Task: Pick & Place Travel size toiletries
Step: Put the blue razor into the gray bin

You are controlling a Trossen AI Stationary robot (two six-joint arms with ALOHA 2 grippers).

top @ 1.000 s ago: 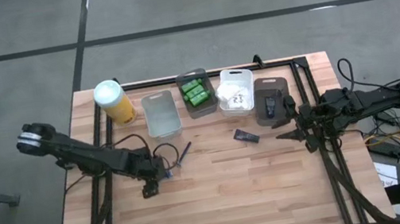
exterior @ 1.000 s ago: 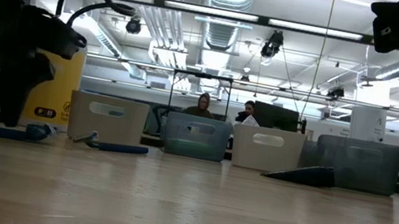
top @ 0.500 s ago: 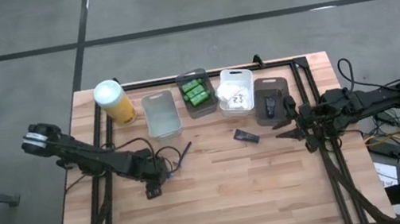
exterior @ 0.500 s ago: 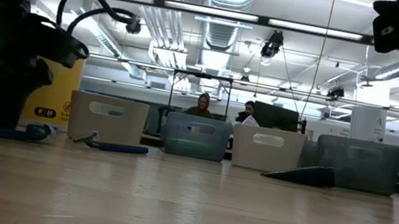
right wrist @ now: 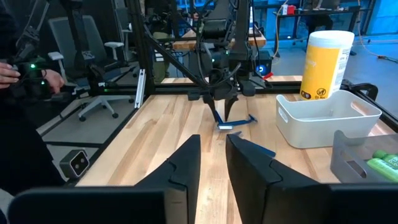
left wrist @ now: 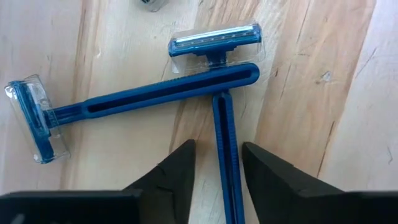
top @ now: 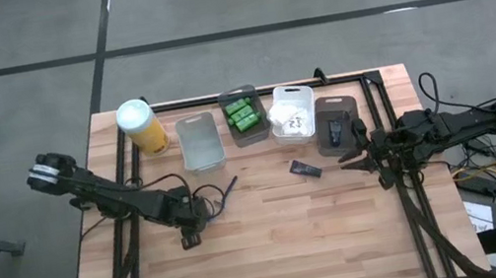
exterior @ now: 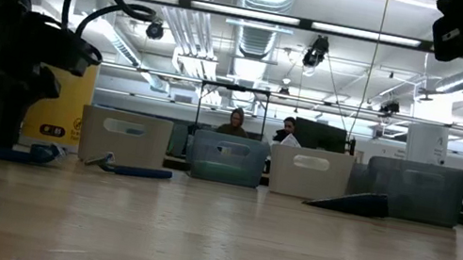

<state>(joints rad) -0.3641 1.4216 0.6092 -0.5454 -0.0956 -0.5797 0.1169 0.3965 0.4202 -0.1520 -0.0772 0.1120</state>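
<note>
We have the left gripper (left wrist: 217,168) down on the bench (top: 286,253), its fingers (left wrist: 177,171) straddling the handle of one dark blue razor (left wrist: 225,134), not yet pinching it; a gap shows on both sides. A second razor (left wrist: 143,102) lies across the first, its handle touching just under the first one's head. To do this well we close squarely on the straddled handle only, low on its shaft and clear of the crossing, then lift straight up so the second razor isn't dragged. In the high view both razors lie just in front of the clear bin (top: 200,143), likely their target, though we can't tell for sure. A black sachet (top: 306,168) lies loose near mid-bench. The right gripper (right wrist: 212,163) waits at the right edge of the bench, fingers nearly pressed together, holding nothing.
</note>
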